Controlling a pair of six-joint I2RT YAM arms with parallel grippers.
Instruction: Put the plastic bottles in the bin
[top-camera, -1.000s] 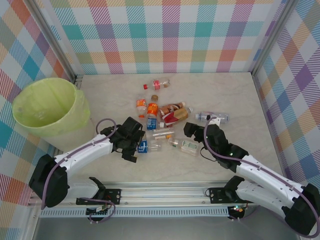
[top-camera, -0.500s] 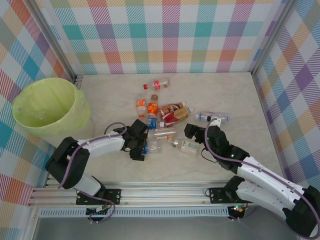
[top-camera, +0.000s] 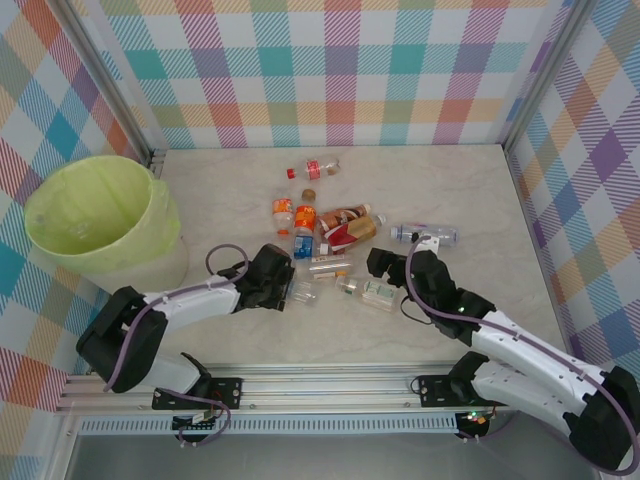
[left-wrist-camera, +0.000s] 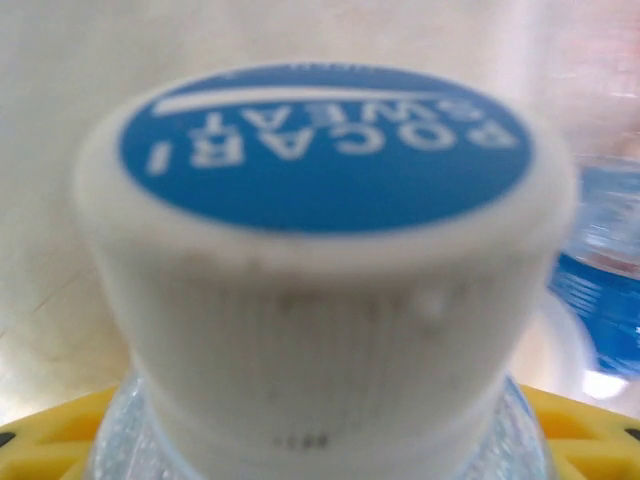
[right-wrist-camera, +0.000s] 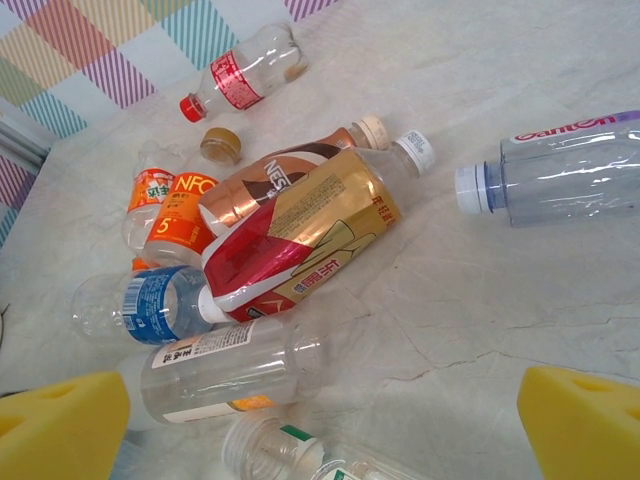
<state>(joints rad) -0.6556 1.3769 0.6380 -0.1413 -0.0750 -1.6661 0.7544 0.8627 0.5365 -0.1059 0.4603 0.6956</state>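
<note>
- bin: round, translucent lime-green liner, far left of the table, well apart from the bottles.
- plastic bottles: clear, lying in a loose pile mid-table, with red, orange, blue and white labels.
- right gripper: just beside the pile's near-right edge, jaws wide apart.
- left gripper: at the pile's near-left edge, yellow pads clamped on 1 Pocari bottle.
- its cap: white, ribbed, blue "POCARI SWEAT" top.

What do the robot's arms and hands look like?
The left arm and right arm have white links, black joints and a purple cable looped alongside. The left hand and right hand are black, with yellow foam pads on the fingers.
</note>
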